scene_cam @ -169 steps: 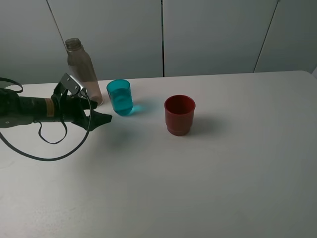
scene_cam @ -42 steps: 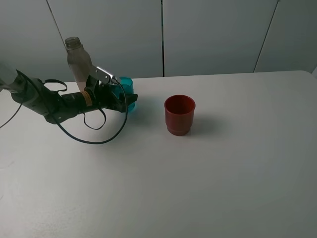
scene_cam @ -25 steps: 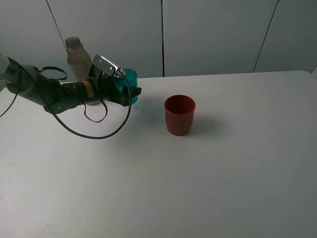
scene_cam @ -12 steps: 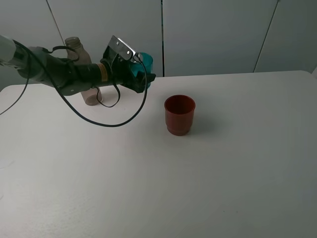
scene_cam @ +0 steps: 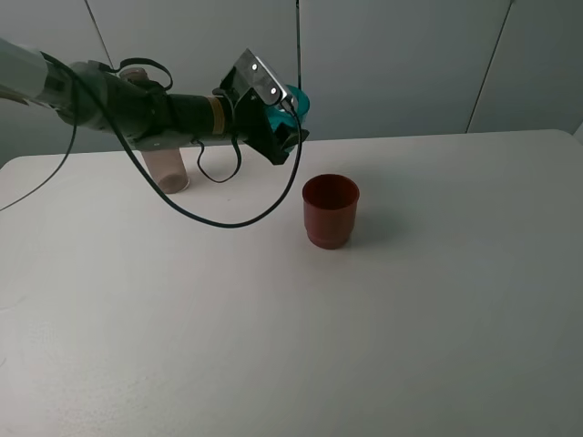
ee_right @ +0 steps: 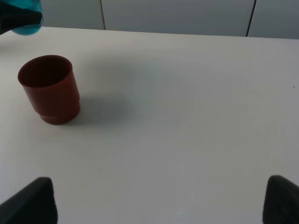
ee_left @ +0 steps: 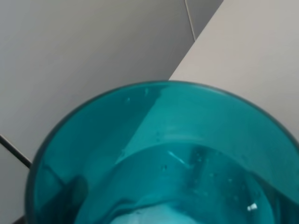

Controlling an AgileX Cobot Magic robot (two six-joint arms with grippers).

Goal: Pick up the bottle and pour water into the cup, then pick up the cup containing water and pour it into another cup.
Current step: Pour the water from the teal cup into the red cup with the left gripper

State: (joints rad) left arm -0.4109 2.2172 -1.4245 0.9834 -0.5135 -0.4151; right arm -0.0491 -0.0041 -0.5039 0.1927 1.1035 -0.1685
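- Two fingers [scene_cam: 290, 138] of the left gripper [scene_cam: 288, 116] are clamped on the teal cup [scene_cam: 295, 98], holding it up clear of the table [scene_cam: 437, 300].
- Water shows inside the teal cup in the left wrist view, where the cup's rim nearly fills the picture.
- Lower than the left fingers and just past their tips stands the red cup [scene_cam: 330, 211], upright on the table and touching neither them nor the teal cup.
- Well back from those fingers, the bottle [scene_cam: 167, 169] stands on the table; the left arm [scene_cam: 137, 109] crosses in front of it.
- Spread wide, the right gripper [ee_right: 156, 201] has nothing between its fingers [ee_right: 32, 201]; the red cup sits ahead of them, well apart.
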